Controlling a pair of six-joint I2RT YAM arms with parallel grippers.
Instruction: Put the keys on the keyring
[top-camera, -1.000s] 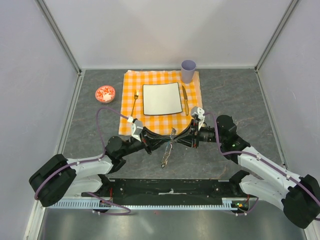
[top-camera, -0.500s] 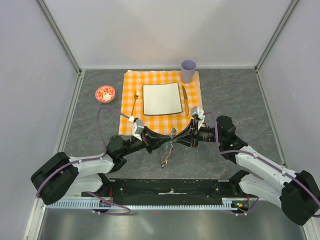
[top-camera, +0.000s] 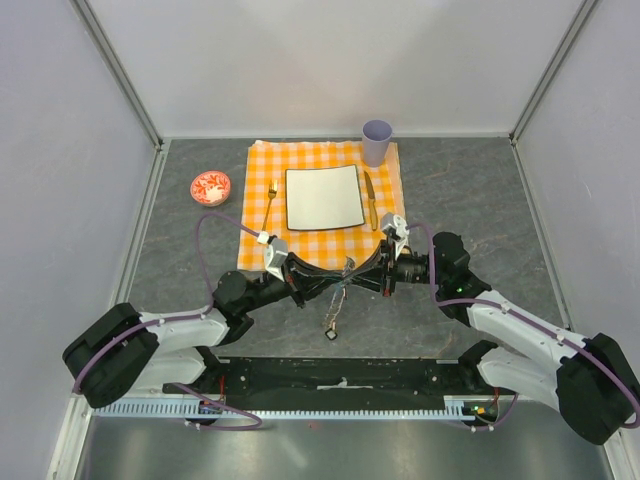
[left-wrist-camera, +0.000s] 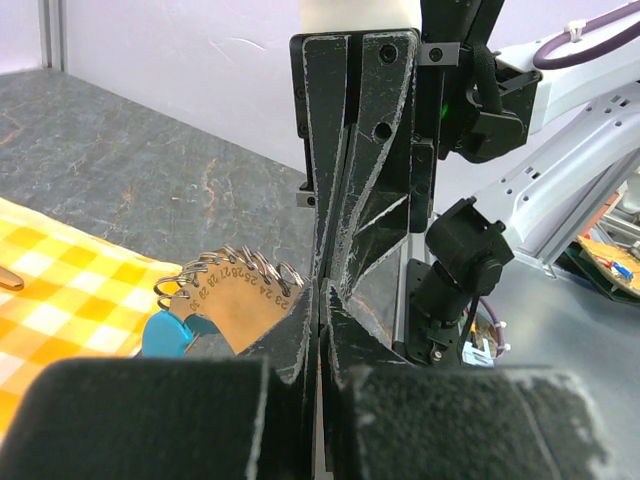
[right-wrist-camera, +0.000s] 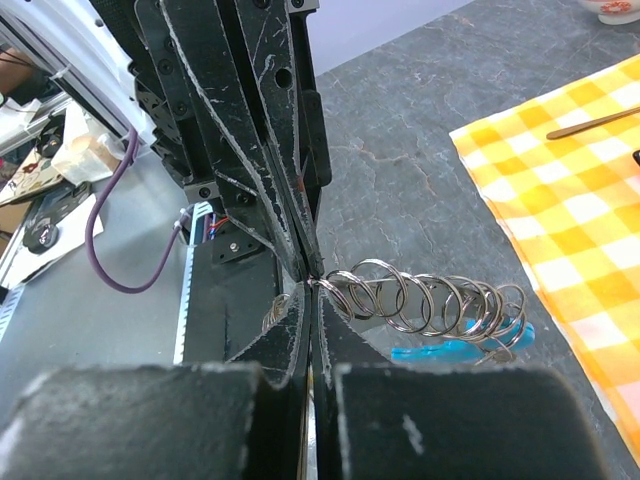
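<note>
The keyring shows as a row of several silvery wire rings (right-wrist-camera: 430, 300) with a turquoise-blue tag (right-wrist-camera: 450, 350) under them. In the left wrist view the rings (left-wrist-camera: 235, 262) line the curved edge of a tan numbered tag, and the blue tag (left-wrist-camera: 165, 335) is below. My left gripper (left-wrist-camera: 322, 295) and right gripper (right-wrist-camera: 315, 290) meet tip to tip, both shut, pinching one end of the ring bundle. From above, the left gripper (top-camera: 339, 276) and right gripper (top-camera: 351, 272) touch over the grey table. A thin strand (top-camera: 330, 322) hangs below them. I cannot pick out the keys.
Behind the grippers lies an orange checked placemat (top-camera: 262, 160) with a white square plate (top-camera: 324, 197), a gold fork (top-camera: 270, 205) and a gold knife (top-camera: 370, 200). A purple cup (top-camera: 377, 142) stands at its far right corner. A red-and-white bowl (top-camera: 210, 187) sits to the left.
The right gripper has closed at the meeting point of the two grippers. The strand hanging under them now looks thinner and reaches lower. Both arms have barely shifted.
</note>
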